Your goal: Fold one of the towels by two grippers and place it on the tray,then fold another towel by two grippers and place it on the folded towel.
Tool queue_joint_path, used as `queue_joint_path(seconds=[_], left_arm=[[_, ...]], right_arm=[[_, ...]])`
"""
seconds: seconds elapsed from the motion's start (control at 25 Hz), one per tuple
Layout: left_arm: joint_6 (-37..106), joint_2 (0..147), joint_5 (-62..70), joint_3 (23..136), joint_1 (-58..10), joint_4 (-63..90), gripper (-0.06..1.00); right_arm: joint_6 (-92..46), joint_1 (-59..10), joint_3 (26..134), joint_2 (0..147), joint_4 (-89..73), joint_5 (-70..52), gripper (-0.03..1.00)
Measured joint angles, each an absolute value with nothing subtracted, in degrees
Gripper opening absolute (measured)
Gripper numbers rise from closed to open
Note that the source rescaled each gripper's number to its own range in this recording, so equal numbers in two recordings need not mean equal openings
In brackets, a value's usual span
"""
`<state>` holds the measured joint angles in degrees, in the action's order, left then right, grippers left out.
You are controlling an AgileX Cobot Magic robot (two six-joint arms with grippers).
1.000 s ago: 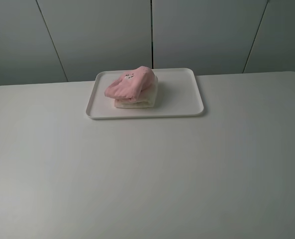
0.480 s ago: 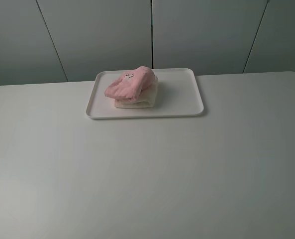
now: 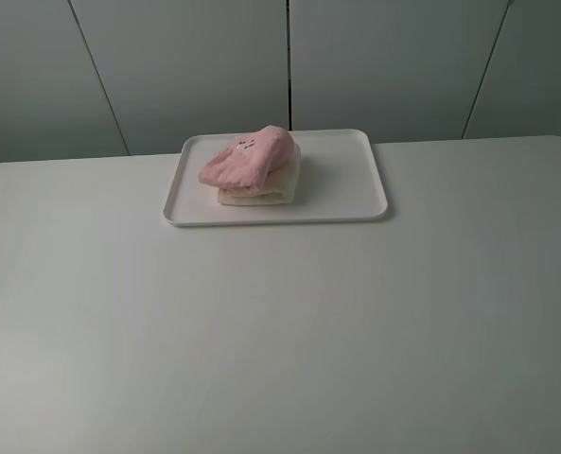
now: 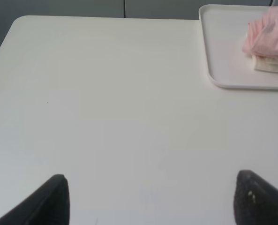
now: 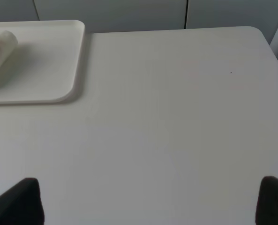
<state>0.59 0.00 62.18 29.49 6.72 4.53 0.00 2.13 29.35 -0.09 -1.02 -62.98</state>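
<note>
The white tray (image 3: 341,180) sits at the table's far middle. A folded cream towel (image 3: 261,194) lies in its left half, and the folded pink towel (image 3: 247,159) rests on top of it. In the left wrist view the pink towel (image 4: 270,35) covers the cream towel (image 4: 272,65) on the tray (image 4: 223,51). The right wrist view shows a cream towel edge (image 5: 0,51) on the tray (image 5: 49,61). My left gripper (image 4: 150,199) and right gripper (image 5: 150,201) stand open and hold nothing, well back from the tray. Neither arm shows in the high view.
The white table (image 3: 280,331) spreads wide in front of the tray. Grey wall panels (image 3: 289,66) stand behind its far edge. The table's rounded far corners show in the wrist views.
</note>
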Motion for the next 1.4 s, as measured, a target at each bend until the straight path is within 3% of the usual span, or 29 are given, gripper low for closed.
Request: queue_joint_path(seconds=[1.4], left_arm=[[0.35,0.0,62.18,29.49,6.72,4.64,0.97]], right_arm=[[-0.97,2.13,29.35,-0.09,-5.31,-62.98,0.98]])
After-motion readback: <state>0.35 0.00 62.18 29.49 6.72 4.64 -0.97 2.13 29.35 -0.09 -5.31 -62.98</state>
